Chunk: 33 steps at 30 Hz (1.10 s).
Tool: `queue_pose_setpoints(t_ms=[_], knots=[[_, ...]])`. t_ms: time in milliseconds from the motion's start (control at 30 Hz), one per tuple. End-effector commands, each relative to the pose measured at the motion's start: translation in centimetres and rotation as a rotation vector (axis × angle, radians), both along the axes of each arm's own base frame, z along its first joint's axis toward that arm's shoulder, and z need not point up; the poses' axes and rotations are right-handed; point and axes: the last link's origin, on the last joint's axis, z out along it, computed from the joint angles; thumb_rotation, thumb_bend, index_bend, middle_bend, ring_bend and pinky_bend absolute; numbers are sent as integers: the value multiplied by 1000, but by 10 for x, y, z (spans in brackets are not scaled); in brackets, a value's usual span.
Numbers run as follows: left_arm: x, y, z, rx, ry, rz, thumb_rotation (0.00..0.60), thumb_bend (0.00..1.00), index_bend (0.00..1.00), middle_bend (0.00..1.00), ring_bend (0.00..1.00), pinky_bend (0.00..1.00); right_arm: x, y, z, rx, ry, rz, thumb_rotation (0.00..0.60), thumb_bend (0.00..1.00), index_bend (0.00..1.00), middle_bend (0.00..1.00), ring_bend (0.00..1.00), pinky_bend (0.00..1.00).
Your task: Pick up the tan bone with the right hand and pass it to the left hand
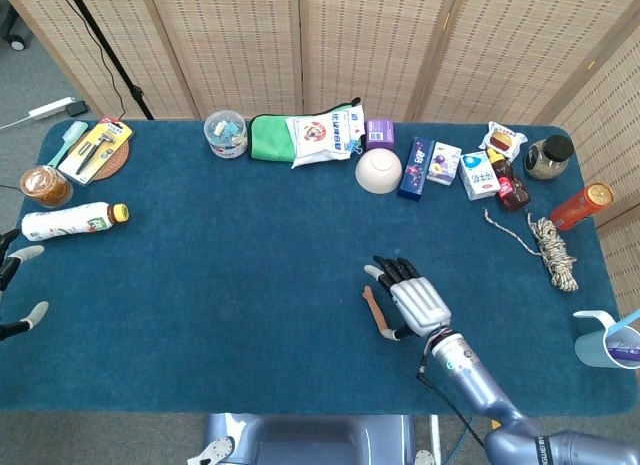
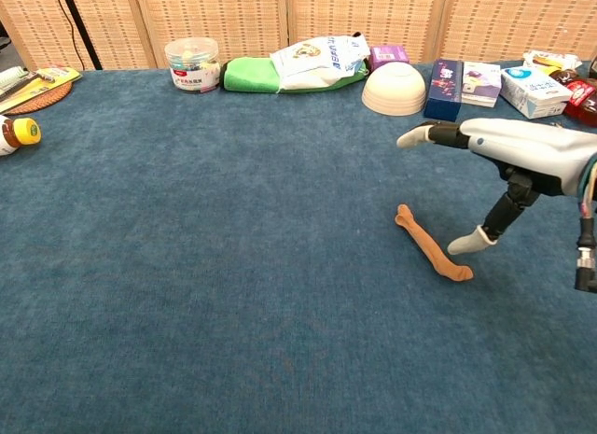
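The tan bone (image 1: 375, 310) (image 2: 432, 244) lies flat on the blue table, near the middle and toward the front edge. My right hand (image 1: 412, 297) (image 2: 504, 163) hovers just to the right of it, palm down, fingers spread and holding nothing. One fingertip (image 2: 464, 244) hangs close to the bone's near end; whether it touches is unclear. My left hand (image 1: 14, 290) shows only at the far left edge of the head view, fingers apart and empty, well away from the bone.
A white bowl (image 1: 378, 170), small boxes (image 1: 430, 165), a green pouch (image 1: 285, 137) and a jar (image 1: 225, 133) line the back. A bottle (image 1: 70, 221) lies at the left; a rope (image 1: 550, 247) and a red can (image 1: 582, 205) sit at the right.
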Motion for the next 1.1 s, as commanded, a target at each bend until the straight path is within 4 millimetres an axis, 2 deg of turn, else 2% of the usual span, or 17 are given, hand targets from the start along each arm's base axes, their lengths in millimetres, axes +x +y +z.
queue_pose_setpoints(t_ms=[33,433,800,1100], knots=[[-2,-1,1,2,0,5,600,228,234,75,42,0,2,-2,-7,11,12,8,600,13,0,0,0,0],[-8,-5,5,7,-3,21,600,228,234,75,42,0,11,-10,-29,19,47,28,600,12,0,0,0,0],[-8,-8,4,-5,-29,24,600,228,234,75,42,0,20,-9,-42,41,51,23,600,11,0,0,0,0],[-10,-9,5,-2,-50,24,600,228,218,75,42,0,8,-6,-44,31,99,6,600,11,0,0,0,0]])
